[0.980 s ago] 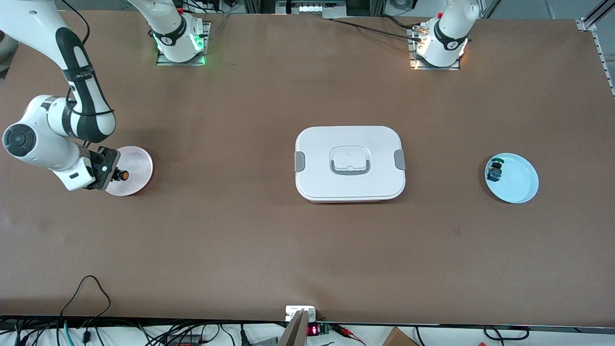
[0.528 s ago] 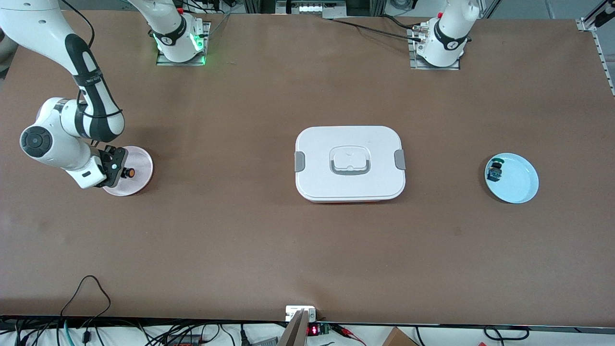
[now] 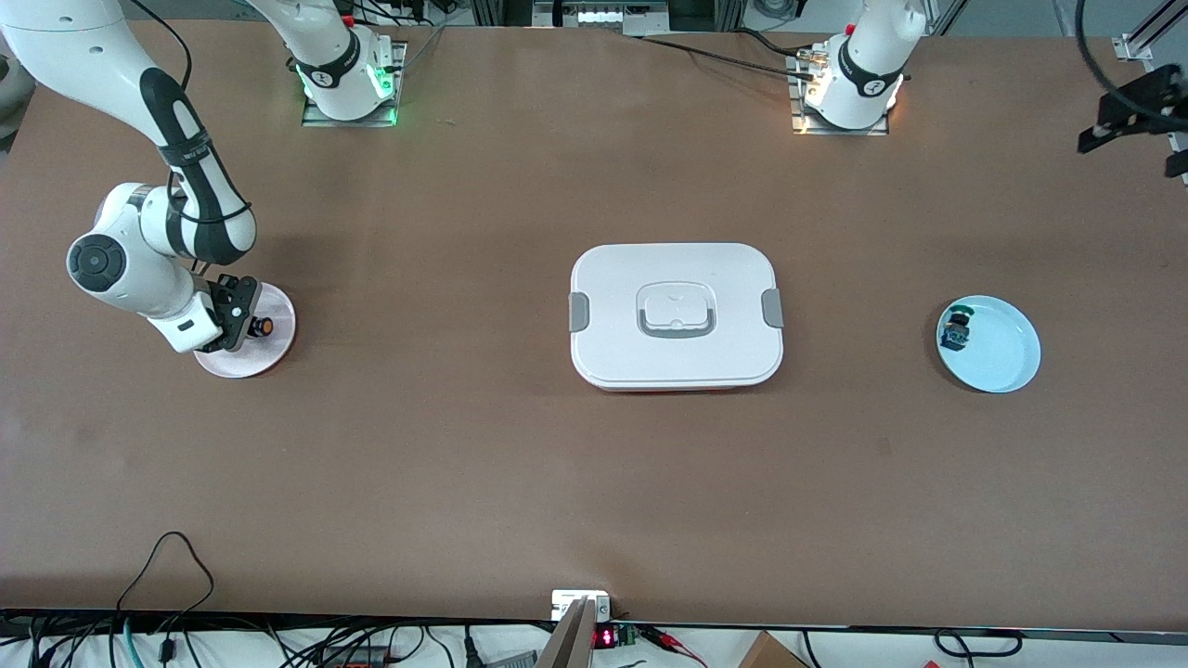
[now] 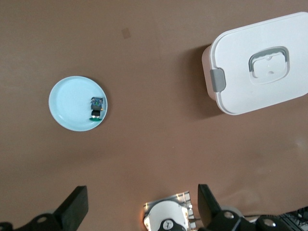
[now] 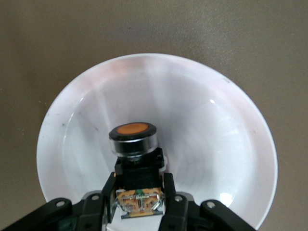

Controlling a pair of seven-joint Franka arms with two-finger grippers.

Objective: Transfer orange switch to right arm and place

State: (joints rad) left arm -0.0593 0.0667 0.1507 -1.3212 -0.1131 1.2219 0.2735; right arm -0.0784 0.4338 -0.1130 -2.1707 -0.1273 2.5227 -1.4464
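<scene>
Front view — orange switch (image 3: 263, 327) over plate

two plates (image 3: 274, 357) (image 3: 1007, 357), two switches (image 3: 263, 327) (image 3: 955, 332), one lidded white box (image 3: 676, 315), two arms (image 3: 139, 250) (image 3: 868, 56).

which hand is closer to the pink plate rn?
Right. The right hand is over the pink plate, shut on the orange switch. The left hand is up at the left arm's end.

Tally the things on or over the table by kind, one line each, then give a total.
Plates: 2, a pink plate and a blue plate
Switches: 2, an orange switch and a blue-green switch
Lidded boxes: 1, a white box
Total: 5
</scene>
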